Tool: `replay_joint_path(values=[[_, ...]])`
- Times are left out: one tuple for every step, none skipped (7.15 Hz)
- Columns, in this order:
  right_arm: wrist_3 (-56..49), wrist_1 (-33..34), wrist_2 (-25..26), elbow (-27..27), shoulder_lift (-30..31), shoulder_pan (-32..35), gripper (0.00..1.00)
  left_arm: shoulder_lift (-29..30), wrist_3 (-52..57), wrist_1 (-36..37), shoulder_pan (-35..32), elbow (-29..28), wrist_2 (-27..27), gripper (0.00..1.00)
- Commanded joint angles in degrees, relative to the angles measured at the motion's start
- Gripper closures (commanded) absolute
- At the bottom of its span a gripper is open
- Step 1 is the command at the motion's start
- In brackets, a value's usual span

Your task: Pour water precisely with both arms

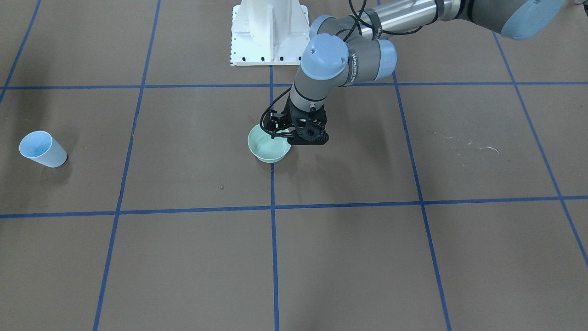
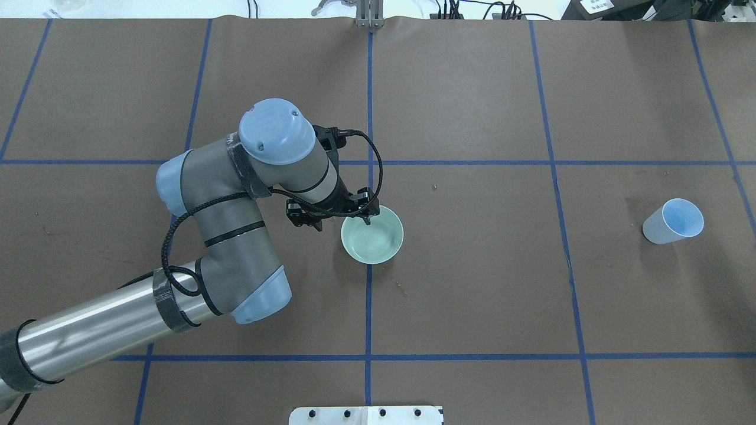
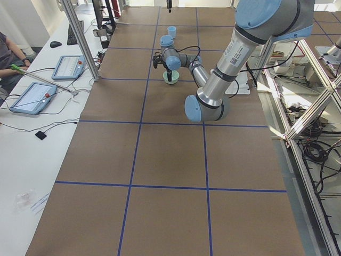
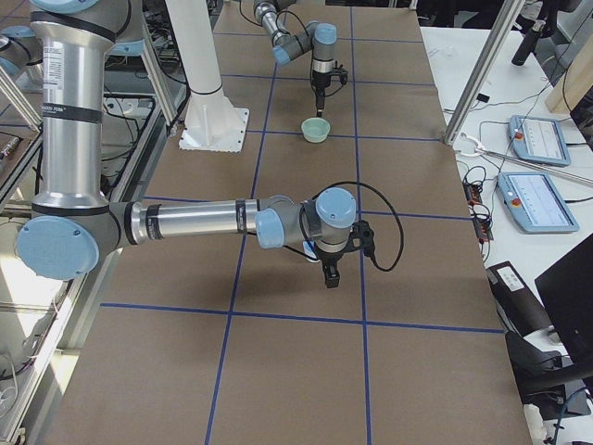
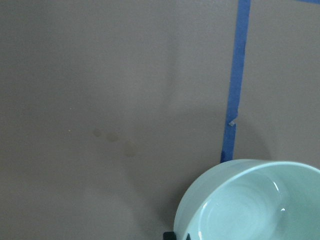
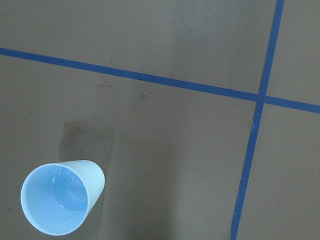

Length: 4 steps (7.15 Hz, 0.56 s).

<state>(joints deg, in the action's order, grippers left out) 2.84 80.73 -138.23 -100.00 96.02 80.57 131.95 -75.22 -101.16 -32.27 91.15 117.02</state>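
right arm (image 4: 185, 221) looms closest in the right-end view, with the right gripper (image 4: 331, 272) hanging over the brown table (image 1: 367, 257). from there i can't tell if its jaws are apart or together. my worry: the blue cup (image 6: 91, 181) stands alone out at the right end, well apart from the pale green bowl (image 2: 372, 235) at the centre. that means a long carry, and the water (image 6: 63, 204), which i take to be the glints low inside the cup, could slosh out, or a hard squeeze could buckle the cup. left gripper (image 2: 363, 216) sits right at the bowl's left rim. whether it's actually clamped on the rim i can't tell. a rim-only pinch could tip the bowl.
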Motion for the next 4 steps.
replay_joint_path(values=[[0.0, -19.7, 0.2, 0.8, 5.4, -1.4, 0.01, -2.9, -0.4, 0.1, -0.8, 7.3, -0.2, 0.01], [3.1, -29.5, -0.1, 2.6, 6.8, -2.8, 0.01, -3.0, -1.9, 0.1, -0.9, 7.5, -0.3, 0.01], [7.2, -41.2, 0.7, 3.7, 9.8, -5.2, 0.01, -3.0, -2.1, 0.1, -1.2, 7.6, -0.4, 0.01], [12.4, -51.2, 0.8, 5.7, 10.0, -7.2, 0.01, -3.0, -2.1, 0.1, -1.7, 7.6, -0.6, 0.01]])
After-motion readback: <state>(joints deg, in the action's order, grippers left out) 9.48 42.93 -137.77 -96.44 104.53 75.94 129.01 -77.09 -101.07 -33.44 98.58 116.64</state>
